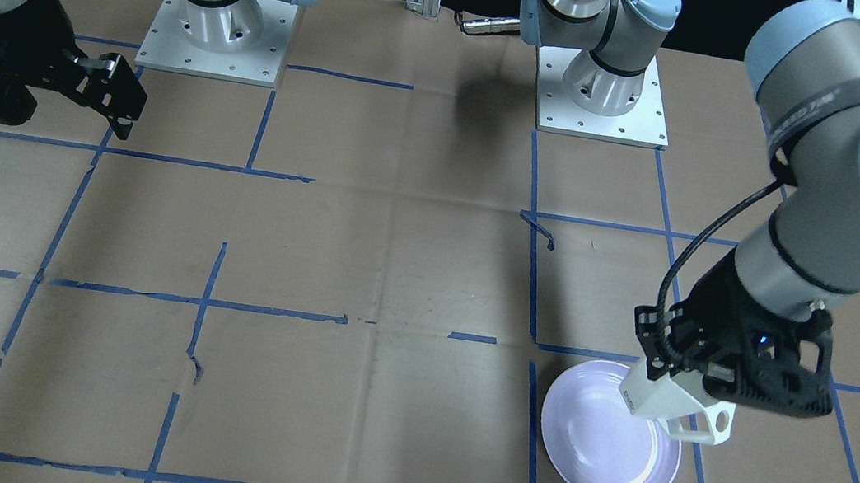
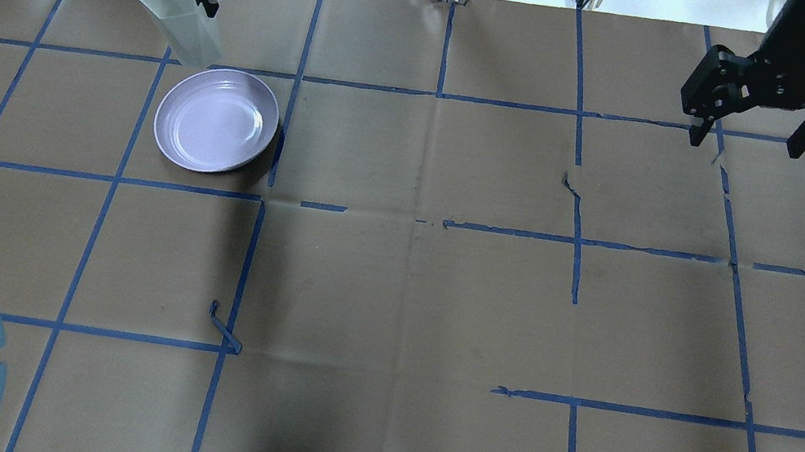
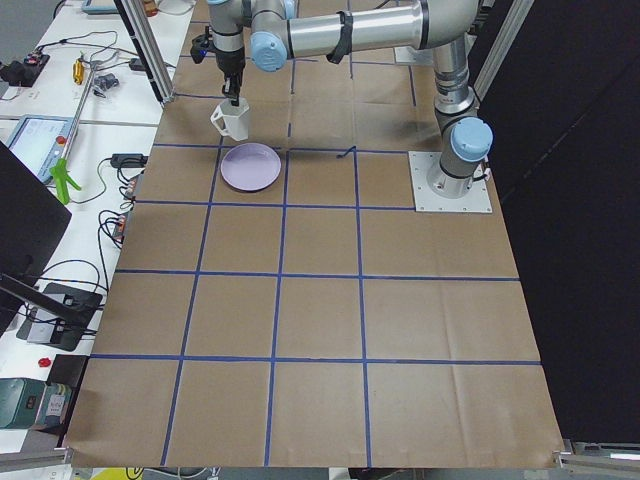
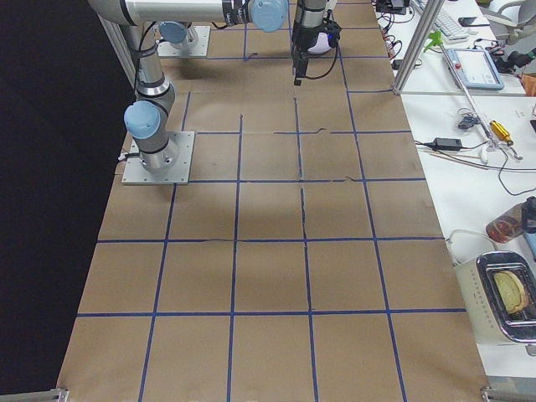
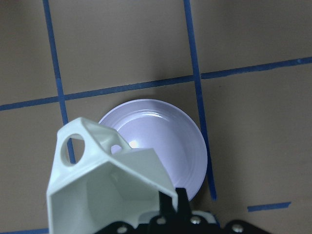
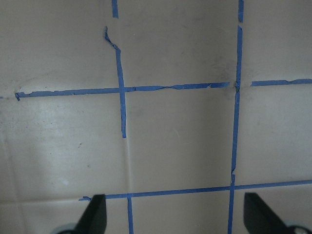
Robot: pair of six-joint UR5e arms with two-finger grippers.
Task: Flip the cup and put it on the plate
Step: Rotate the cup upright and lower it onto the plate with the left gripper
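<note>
The left gripper (image 1: 684,381) is clenched on the rim of the white cup (image 1: 666,406), holding it tilted in the air over the 11 o'clock edge of the lavender plate (image 2: 166,135), seen from overhead. The right gripper (image 2: 748,138) hangs released, jaws spread, well apart toward the table's 2 o'clock.

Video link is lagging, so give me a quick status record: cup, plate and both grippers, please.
cup: in the air, tilted, held by the left gripper
plate: flat on the table, nothing on it
cup vs plate: above the plate's rim, off centre, not touching
left gripper: shut on the cup
right gripper: open, holding nothing, far across the table from the plate
task: cup not yet placed
</note>
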